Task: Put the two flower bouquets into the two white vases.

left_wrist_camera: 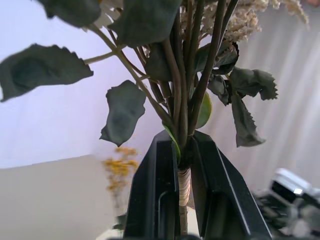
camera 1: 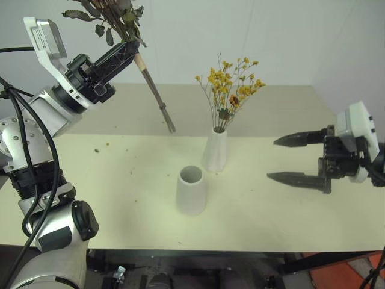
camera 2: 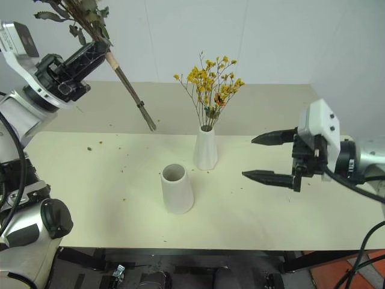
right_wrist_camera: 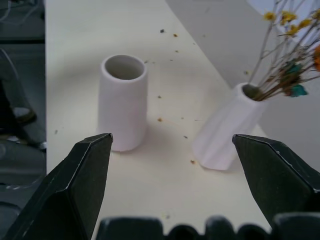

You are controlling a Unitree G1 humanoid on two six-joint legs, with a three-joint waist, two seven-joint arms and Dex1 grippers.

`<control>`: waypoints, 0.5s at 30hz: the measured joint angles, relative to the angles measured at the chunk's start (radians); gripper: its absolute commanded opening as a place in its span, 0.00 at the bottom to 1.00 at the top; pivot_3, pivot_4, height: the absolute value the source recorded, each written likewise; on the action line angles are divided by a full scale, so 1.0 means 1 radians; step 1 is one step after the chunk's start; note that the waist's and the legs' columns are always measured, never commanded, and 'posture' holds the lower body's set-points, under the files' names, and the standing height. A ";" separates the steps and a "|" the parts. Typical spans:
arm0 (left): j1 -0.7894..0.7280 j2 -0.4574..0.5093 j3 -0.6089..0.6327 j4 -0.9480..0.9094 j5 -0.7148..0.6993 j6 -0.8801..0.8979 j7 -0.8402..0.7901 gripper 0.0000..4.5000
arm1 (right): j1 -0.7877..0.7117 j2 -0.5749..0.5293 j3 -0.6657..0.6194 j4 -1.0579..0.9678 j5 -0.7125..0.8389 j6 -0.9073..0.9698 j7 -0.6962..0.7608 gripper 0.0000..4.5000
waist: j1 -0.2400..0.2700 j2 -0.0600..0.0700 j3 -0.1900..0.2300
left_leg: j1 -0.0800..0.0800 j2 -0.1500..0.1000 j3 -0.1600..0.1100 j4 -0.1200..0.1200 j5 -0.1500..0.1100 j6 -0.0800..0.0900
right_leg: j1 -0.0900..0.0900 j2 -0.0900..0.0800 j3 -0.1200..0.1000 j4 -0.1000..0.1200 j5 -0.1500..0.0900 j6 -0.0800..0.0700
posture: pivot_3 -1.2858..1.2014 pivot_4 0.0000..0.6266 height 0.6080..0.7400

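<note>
Item: rose bunch (camera 1: 114, 21), leafy, long-stemmed, gripped in the left gripper (camera 1: 129, 51), whose fingers (left_wrist_camera: 150, 200) are clenched on the taped part of the stem; carried high above the worktop's (camera 1: 120, 198) far left portion. Long axis: steeply tilted, foliage uppermost and running out past the frame, cut end (camera 1: 171, 127) lowest and slanting toward the middle of the worktop, clear of the surface. Item: short wide vase (camera 1: 192, 190), empty, broad mouth open upward, standing upright near the middle of the worktop toward its near edge. It lies below the stem end, nearer the front edge and slightly further right. Item: tall slim vase (camera 1: 215, 150), just beyond and to the right of the short one, apart from it, already holding the yellow spray (camera 1: 231, 87). Item: right gripper (camera 1: 298, 158), fingers spread wide, holding nothing, hovering level over the right side of the worktop and pointing toward the two vases. Assessment: one bouquet placed, one outstanding; the left arm carries the load and is the one to finish, which appears to call for righting the stem toward vertical and bringing its cut end over the short vase's mouth before lowering
</note>
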 measured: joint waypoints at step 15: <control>-0.041 -0.003 -0.251 0.208 0.091 -0.193 -0.454 0.03 | 0.073 0.032 0.040 0.022 -0.064 -0.134 0.025 1.00 | -0.002 0.000 0.000 | 0.000 0.000 0.000 0.000 0.000 0.000 | -0.001 0.000 0.000 0.000 0.000 0.000 | 0.52 0.24 1.00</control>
